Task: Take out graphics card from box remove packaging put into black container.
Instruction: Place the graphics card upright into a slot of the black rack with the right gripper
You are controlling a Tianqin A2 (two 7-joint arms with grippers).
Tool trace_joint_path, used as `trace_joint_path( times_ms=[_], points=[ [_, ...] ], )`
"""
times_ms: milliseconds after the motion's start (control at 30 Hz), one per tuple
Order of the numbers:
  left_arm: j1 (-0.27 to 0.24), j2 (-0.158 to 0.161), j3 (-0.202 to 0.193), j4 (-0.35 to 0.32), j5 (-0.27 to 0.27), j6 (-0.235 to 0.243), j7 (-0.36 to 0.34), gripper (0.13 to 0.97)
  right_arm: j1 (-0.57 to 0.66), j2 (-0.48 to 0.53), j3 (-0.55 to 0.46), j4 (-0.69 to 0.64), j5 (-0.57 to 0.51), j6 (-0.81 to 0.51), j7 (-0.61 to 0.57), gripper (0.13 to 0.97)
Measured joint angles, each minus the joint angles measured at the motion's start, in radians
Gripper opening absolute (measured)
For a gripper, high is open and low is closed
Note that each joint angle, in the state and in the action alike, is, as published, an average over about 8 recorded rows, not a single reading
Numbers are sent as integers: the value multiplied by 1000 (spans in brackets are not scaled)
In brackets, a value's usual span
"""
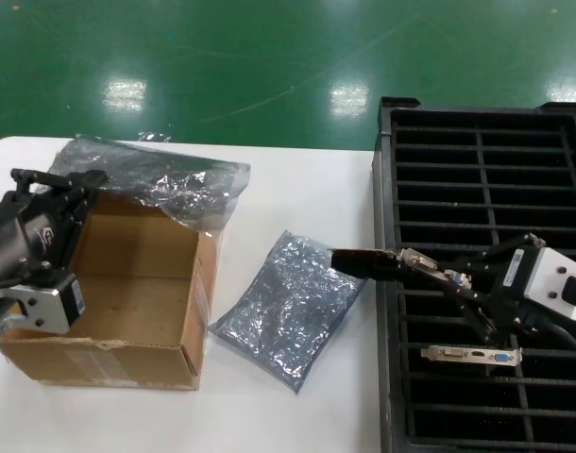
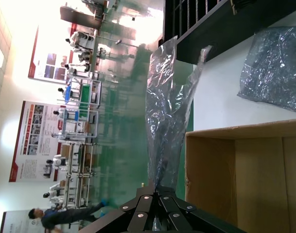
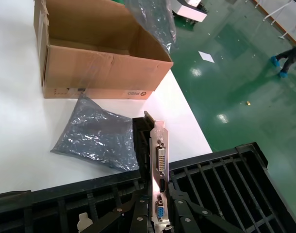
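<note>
My right gripper [image 1: 461,281] is shut on the silver bracket end of the graphics card [image 1: 368,261], holding it level above the left rim of the black container [image 1: 387,321]. In the right wrist view the card [image 3: 159,155] stands between the fingers [image 3: 138,211], its blue port showing. My left gripper [image 1: 85,181] is shut on a crinkly grey packaging bag [image 1: 165,179] at the far left corner of the open brown box [image 1: 189,321]. In the left wrist view the bag [image 2: 170,111] hangs from the gripper [image 2: 156,188] beside the box [image 2: 235,170]. The box looks bare inside.
A second grey bag [image 1: 288,307] lies flat on the white table [image 1: 297,189] between the box and the container. Another card [image 1: 472,356] sits in a slot near the container's front. Green floor lies beyond the table's far edge.
</note>
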Motion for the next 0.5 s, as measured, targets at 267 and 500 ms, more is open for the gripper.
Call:
trace_joint_path(
  times_ms=[267, 500],
  points=[
    [0, 0, 0, 0, 0, 0, 0, 139, -1, -1, 3, 2, -8, -4, 3, 185],
    [0, 0, 0, 0, 0, 0, 0, 139, 29, -25, -6, -9, 4, -29, 1, 185]
  ],
)
